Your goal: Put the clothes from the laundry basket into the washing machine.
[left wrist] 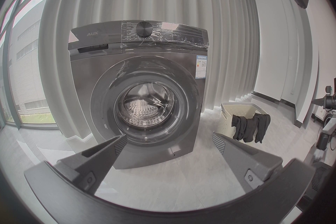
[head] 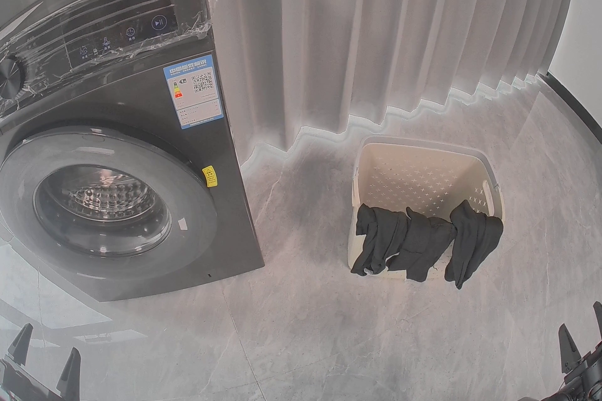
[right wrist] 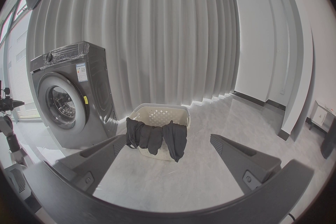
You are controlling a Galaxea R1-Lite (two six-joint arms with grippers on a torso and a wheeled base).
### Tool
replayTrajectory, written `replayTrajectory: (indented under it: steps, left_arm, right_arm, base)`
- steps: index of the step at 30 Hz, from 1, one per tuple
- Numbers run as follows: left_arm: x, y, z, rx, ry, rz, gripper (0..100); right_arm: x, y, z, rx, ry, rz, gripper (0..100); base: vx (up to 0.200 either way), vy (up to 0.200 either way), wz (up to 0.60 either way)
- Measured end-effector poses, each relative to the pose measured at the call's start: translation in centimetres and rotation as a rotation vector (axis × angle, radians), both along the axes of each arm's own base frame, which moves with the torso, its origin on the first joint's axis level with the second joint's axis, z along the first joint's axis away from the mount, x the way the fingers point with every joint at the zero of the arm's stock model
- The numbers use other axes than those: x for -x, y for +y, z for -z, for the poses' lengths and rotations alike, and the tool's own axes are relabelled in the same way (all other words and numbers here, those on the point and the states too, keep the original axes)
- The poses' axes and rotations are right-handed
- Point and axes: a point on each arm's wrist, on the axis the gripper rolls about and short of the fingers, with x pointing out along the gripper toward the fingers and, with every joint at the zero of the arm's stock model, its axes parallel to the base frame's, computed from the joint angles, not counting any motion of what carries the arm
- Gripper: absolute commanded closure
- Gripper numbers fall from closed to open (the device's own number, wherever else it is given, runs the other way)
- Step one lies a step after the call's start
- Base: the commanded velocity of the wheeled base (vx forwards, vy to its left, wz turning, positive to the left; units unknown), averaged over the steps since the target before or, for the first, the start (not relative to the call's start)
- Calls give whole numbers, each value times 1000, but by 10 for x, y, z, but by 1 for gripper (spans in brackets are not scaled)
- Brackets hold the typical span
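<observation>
A dark grey front-loading washing machine point(head: 188, 170) stands on the left, its steel drum point(head: 103, 205) showing through the round front. To its right on the floor sits a cream laundry basket point(head: 426, 170). Dark clothes point(head: 401, 242) hang over its near rim, and another dark piece point(head: 473, 239) drapes over the right corner. My left gripper point(head: 45, 355) is low at the left, open and empty, and faces the machine point(left wrist: 140, 42). My right gripper point(head: 583, 333) is low at the right, open and empty. In its wrist view it point(right wrist: 168, 137) faces the basket point(right wrist: 157, 112) and clothes point(right wrist: 154, 135) from a distance.
A grey pleated curtain point(head: 376, 14) hangs behind the machine and basket. A white wall with a dark skirting point(head: 574, 95) runs along the right. Grey tiled floor point(head: 313, 308) lies open between me, the machine and the basket.
</observation>
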Motion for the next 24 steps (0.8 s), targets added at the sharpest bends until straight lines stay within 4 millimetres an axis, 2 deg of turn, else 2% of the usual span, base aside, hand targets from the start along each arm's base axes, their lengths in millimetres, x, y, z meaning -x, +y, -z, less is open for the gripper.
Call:
replayTrajectory:
  steps: [8,17,24]
  left_arm:
    - [0,0,0,1,0,-1,0]
    - [0,0,0,1,0,0,0]
    - [0,0,0,0,0,-1,0]
  right_arm:
    - [0,0,0,0,0,-1,0]
    - [0,0,0,0,0,0,0]
    - [0,0,0,0,0,-1,0]
  base:
    - [0,0,0]
    - [0,-200,0]
    - [0,0,0]
